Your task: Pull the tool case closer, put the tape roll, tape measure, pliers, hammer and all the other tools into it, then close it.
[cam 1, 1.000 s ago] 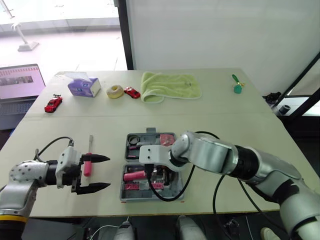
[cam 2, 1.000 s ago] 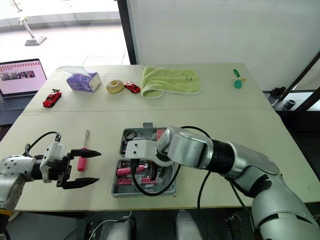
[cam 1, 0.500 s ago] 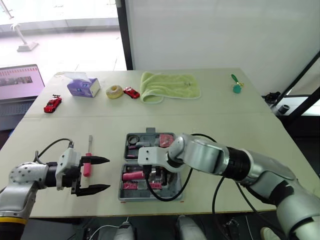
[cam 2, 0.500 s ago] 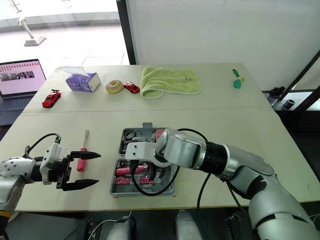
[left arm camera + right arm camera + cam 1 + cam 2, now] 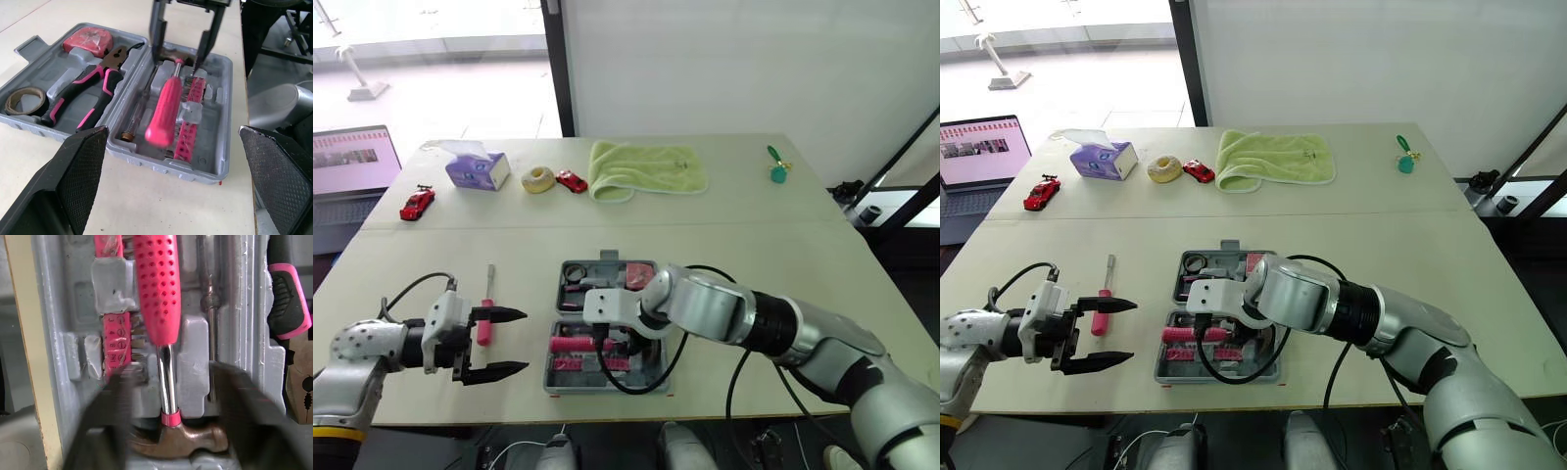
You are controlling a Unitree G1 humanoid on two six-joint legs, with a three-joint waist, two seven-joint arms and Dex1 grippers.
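Left jaws: released. The two black fingers of the left gripper (image 5: 520, 341) are held wide apart and nothing is gripped between them.
Right jaws: released too. The right gripper (image 5: 176, 59) is lowered into the tool case (image 5: 146, 159), with one finger on each side of the hammer's neck. A gap is seen between each finger and the shaft.
Hammer (image 5: 166, 105): it is laid in the half of the case under the right jaws. The brown head is directly at these jaws and the pink handle is pointed away from them, toward the left jaws.
Tool case: it is opened flat on the table (image 5: 754, 255), below the right jaws. It is faced by the open mouth of the left jaws, but apart from it.
Bit strip (image 5: 188, 122): pink, placed just beside the hammer handle, in line with one right finger.
Thin screwdriver (image 5: 139, 115): placed at the other side of the handle, in line with the other right finger.
Pliers (image 5: 93, 93), tape measure (image 5: 90, 41), tape roll (image 5: 24, 100): they are kept in the other half of the case, to one side of the right jaws.
Pink screwdriver (image 5: 485, 328): it is left on the table outside the case, at the farther finger of the left jaws. Whether it is touched cannot be told.
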